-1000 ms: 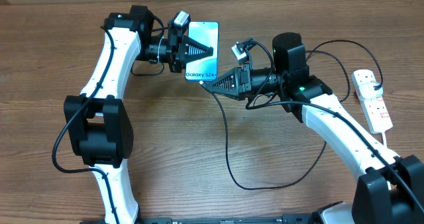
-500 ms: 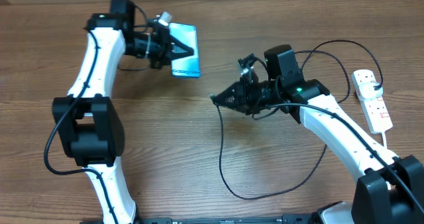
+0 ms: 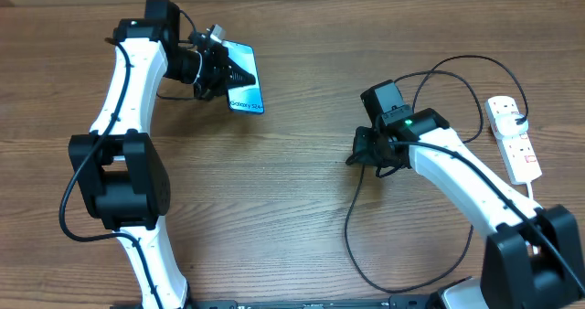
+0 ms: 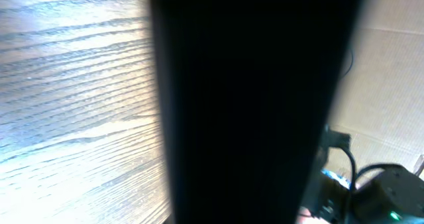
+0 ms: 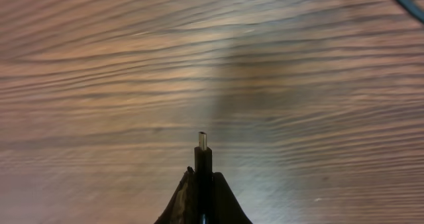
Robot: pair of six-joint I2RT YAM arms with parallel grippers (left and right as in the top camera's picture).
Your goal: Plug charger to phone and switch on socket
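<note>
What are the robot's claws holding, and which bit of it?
Left claw: the phone, clamped by one long edge. Right claw: the charger, pinched just behind its connector tip, which sticks out.

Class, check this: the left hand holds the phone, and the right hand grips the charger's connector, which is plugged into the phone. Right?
No: the connector is not plugged in. The right wrist view shows its bare metal tip over the table. The left hand does hold the phone, and the right hand does grip the charger's connector.
</note>
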